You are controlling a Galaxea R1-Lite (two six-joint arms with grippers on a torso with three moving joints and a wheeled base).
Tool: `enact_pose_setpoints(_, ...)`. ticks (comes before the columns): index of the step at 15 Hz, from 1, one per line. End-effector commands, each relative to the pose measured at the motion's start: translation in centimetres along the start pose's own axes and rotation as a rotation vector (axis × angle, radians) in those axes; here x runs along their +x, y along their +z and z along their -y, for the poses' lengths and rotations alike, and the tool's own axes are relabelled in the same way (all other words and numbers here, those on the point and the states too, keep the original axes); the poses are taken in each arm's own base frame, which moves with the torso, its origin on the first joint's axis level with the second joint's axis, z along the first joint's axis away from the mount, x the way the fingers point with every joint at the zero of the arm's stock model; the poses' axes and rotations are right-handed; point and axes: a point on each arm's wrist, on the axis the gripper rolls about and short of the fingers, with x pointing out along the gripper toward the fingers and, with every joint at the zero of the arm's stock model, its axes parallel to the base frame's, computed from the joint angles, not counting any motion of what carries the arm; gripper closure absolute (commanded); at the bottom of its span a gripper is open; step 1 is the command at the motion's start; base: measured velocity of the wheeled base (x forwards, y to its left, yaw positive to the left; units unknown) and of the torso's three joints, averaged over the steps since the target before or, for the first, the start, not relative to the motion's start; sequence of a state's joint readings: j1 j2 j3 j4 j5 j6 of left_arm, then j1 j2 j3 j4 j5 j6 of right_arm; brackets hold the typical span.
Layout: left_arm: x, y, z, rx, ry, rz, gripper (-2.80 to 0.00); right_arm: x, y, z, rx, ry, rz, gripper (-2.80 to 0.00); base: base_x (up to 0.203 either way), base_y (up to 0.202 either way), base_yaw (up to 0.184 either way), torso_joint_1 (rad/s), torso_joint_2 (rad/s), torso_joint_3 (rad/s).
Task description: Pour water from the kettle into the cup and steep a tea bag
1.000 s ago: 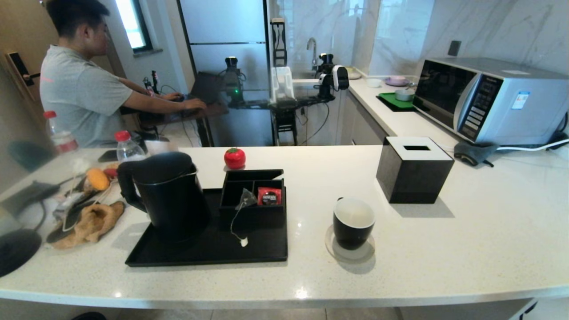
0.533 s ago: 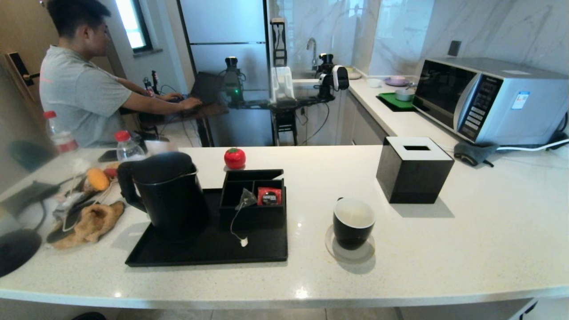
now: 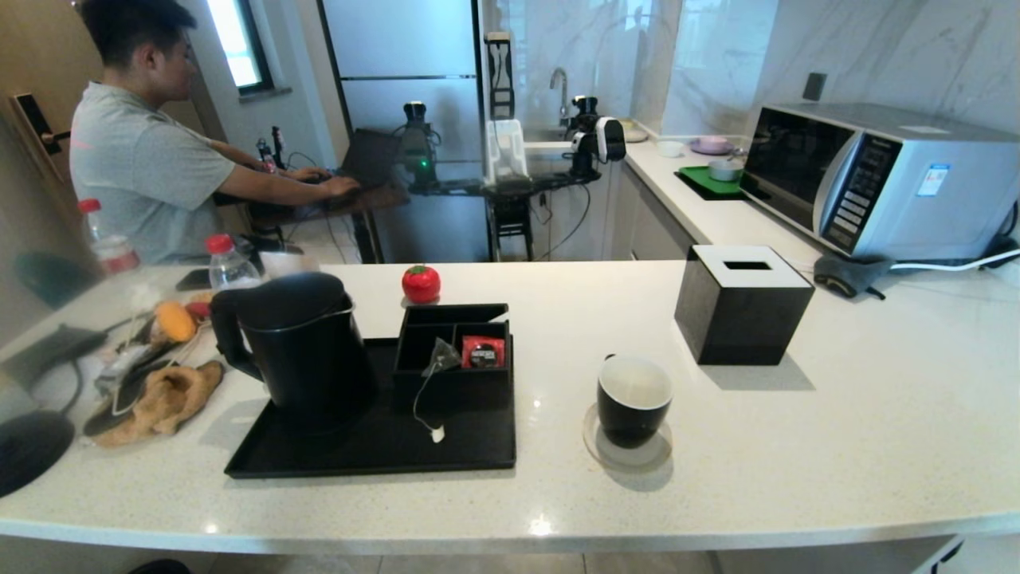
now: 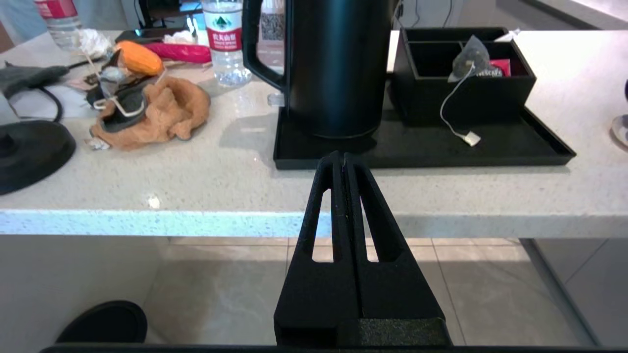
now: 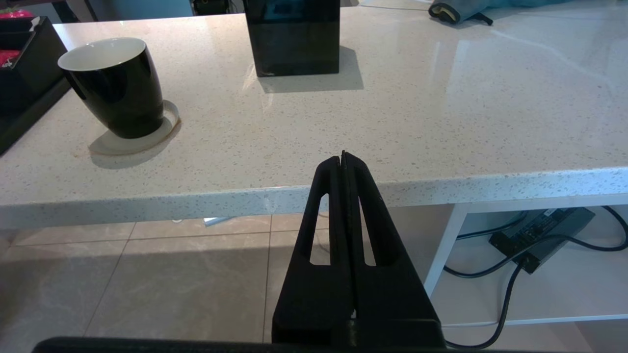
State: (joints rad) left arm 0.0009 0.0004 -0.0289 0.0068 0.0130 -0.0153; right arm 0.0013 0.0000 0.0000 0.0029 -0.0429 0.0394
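Observation:
The black kettle stands at the left end of a black tray, handle to the left. The tea bag leans on the front wall of a black organiser box, its string and white tag lying on the tray. The black cup, white inside, sits on a round coaster right of the tray. My left gripper is shut and empty, held off the counter's front edge before the kettle. My right gripper is shut and empty, off the front edge right of the cup.
A black tissue box stands behind the cup and a microwave at the far right. A red sachet lies in the organiser. A red tomato-shaped thing, bottles, a cloth and clutter sit on the left. A person works beyond the counter.

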Motion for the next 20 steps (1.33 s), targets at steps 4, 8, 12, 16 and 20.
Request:
enact_pose_setpoints(4, -0.6, 3.0, 0.0, 0.0, 0.039, 0.055, 0.0, 0.0, 0.0, 0.0, 0.001, 0.0, 0.0, 0.0, 0.0, 0.0, 0.0, 0.0, 0.0, 0.0)
enact_pose_setpoints(8, 0.5, 6.4, -0.3, 0.048, 0.191, -0.004, 0.0, 0.0, 0.0, 0.0, -0.001, 0.0, 0.0, 0.0, 0.0, 0.0, 0.0, 0.0, 0.0, 0.0)
enact_pose_setpoints(12, 3.6, 10.1, -0.5, 0.092, 0.325, -0.12, 0.0, 0.0, 0.0, 0.0, 0.001, -0.001, 0.0, 0.0, 0.0, 0.0, 0.0, 0.0, 0.0, 0.0)
enact_pose_setpoints(16, 8.5, 12.7, -0.5, 0.108, 0.357, -0.243, 0.0, 0.0, 0.0, 0.0, 0.001, 0.0, 0.0, 0.0, 0.0, 0.0, 0.0, 0.0, 0.0, 0.0)
enact_pose_setpoints(20, 15.0, 12.3, -0.8, 0.055, 0.361, -0.284, 0.0, 0.0, 0.0, 0.0, 0.001, 0.0, 0.0, 0.0, 0.0, 0.0, 0.0, 0.0, 0.0, 0.0)
